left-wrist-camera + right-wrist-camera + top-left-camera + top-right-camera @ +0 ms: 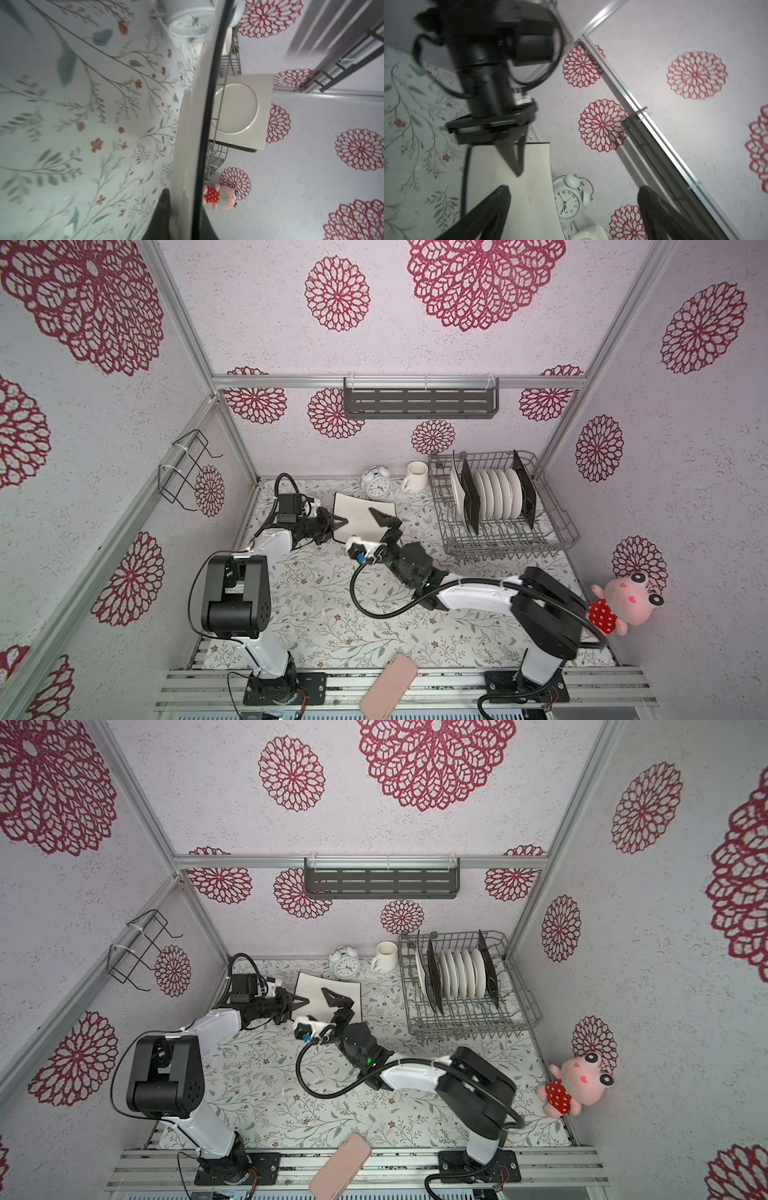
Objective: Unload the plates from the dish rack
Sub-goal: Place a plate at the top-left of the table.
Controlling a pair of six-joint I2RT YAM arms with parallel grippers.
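Square cream plate (187, 145), pinched by left gripper (341, 522) jaws, lies under right gripper (384, 518) jaws spread wide.

A table (316, 605) covered in a pale cloth printed with grey-green sprigs and small rust flowers carries everything. The large rectangular grey wire dish rack (511, 547) stands on it at the far right corner. Just beside the dish rack's far left corner stands a white ceramic mug (415, 476), and past the mug, farther from the rack, a round white twin-bell alarm clock (376, 486). On the near side of the rack, against the right wall, sits a pink plush toy in a red dotted dress (623, 601). Well apart from the rack, a flat pink rounded slab (388, 686) lies across the table's front edge and the metal rails (440, 680) there.
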